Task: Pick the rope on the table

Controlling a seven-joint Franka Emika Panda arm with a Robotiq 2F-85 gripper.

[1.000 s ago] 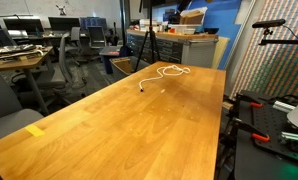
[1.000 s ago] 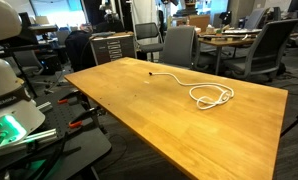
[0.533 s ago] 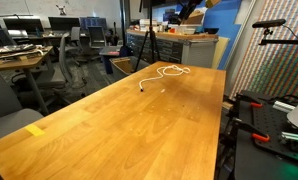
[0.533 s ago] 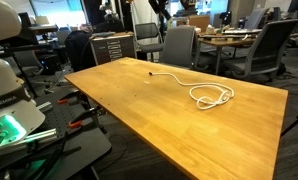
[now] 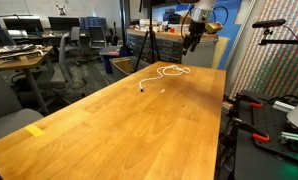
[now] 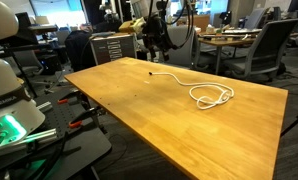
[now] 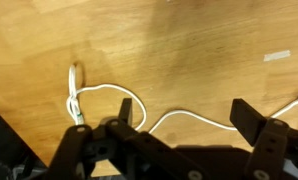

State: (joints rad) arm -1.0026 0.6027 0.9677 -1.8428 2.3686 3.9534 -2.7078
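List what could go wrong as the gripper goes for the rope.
1. The rope is thin and lies flat on the table. The open gripper may close above it or scrape the wood.
2. The rope lies in loops, so lifting one strand could drag or tangle the rest.
3. In the wrist view the rope lies near the table's edge, so a nudge might push part of it off.

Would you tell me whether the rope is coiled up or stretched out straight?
Partly coiled: in both exterior views the rope loops at one end, and a single tail runs across the table.
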